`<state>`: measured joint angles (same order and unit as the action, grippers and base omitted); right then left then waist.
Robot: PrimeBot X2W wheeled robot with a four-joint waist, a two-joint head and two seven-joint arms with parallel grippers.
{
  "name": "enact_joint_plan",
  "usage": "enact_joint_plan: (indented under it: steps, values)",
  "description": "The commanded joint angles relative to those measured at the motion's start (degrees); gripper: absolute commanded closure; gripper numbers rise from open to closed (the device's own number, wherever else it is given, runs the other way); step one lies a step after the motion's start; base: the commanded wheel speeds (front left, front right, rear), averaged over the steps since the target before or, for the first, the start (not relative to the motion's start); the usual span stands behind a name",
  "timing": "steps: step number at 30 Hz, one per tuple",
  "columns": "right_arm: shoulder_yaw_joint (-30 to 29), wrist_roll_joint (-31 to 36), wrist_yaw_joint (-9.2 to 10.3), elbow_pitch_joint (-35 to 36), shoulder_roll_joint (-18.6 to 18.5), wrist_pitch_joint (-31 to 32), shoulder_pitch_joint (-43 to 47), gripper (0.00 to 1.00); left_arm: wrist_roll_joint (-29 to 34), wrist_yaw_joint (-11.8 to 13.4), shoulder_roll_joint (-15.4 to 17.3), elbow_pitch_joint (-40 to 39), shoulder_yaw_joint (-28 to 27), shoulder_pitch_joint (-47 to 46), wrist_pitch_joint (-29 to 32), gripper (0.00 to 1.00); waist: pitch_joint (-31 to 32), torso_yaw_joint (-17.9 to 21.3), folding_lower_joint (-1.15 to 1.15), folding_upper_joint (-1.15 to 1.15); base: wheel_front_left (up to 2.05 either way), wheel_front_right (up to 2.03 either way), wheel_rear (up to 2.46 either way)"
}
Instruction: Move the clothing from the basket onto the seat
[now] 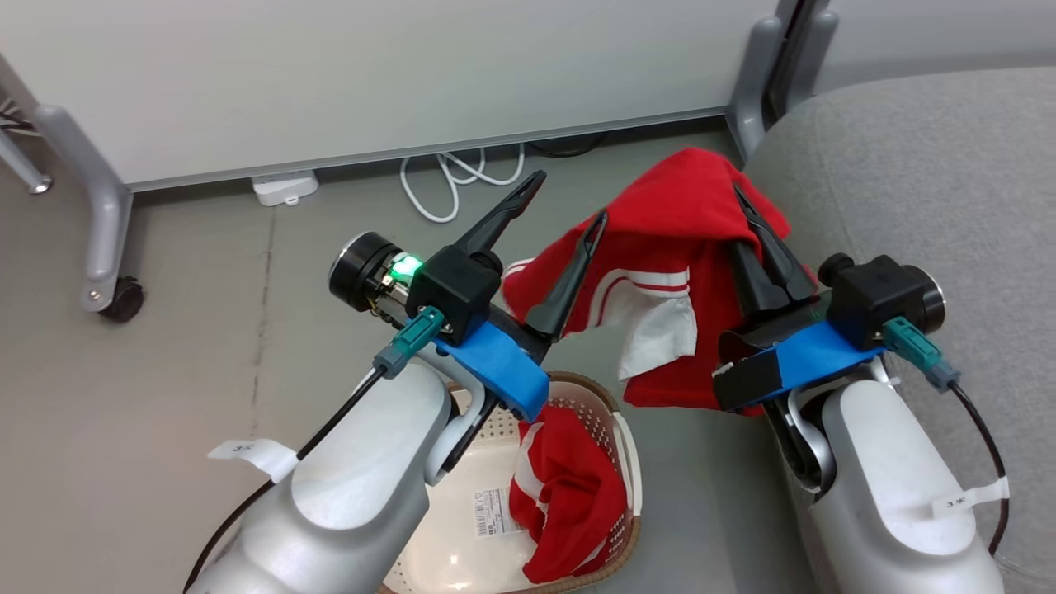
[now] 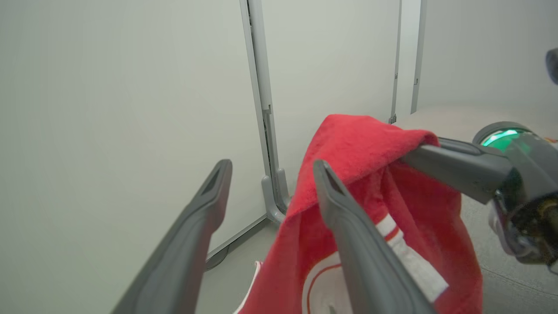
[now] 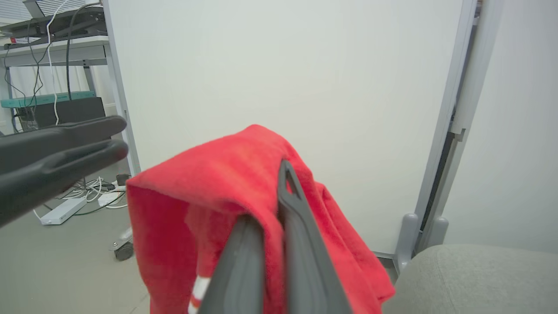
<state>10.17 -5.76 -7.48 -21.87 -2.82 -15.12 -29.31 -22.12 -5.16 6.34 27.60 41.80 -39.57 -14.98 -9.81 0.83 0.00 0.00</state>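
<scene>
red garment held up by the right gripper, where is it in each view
Head view: red garment upper centre-right, pinched in the right gripper.
Left wrist view: red garment centre to lower right.
Right wrist view: red garment centre, running to the bottom edge.
Shared landmark: grey panel leg.

In the head view the left forearm [image 1: 355,487] covers the near-left part of the basket [image 1: 587,386]; the bottom edge cuts off part of its near rim. The print on the label [image 1: 497,511] on the basket floor is too small to read. The sofa [image 1: 932,181] runs past the right edge, and in the right wrist view a fold of the raised garment [image 3: 209,183] covers one fingertip of the right gripper [image 3: 268,196].
</scene>
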Motion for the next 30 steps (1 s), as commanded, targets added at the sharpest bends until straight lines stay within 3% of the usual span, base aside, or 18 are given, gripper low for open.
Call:
enact_joint_plan:
  steps: [1, 16, 30]
  values:
    - [-0.74, 0.03, -0.03, 1.04, -0.14, -0.06, 1.08, 1.00, 0.22, 0.20, 0.49, -0.42, -0.12, 0.49, -0.09, 0.00, -0.42, 1.37, 0.00, 0.00, 0.00, 0.00, 0.00]
    - [-5.13, 0.77, -0.03, 7.42, -0.12, -0.06, 5.07, 1.00, 0.57, 1.07, 2.56, -2.40, 0.40, 0.69, -0.16, 0.00, -2.81, 11.18, 0.00, 0.00, 0.00, 0.00, 0.00]
    - [-7.48, -0.29, -0.03, 12.33, -0.09, -0.06, 9.17, 1.00, 1.05, 0.81, 2.40, -2.01, 1.45, -0.17, -0.22, 0.00, -4.28, 18.73, 0.00, 0.00, 0.00, 0.00, 0.00]
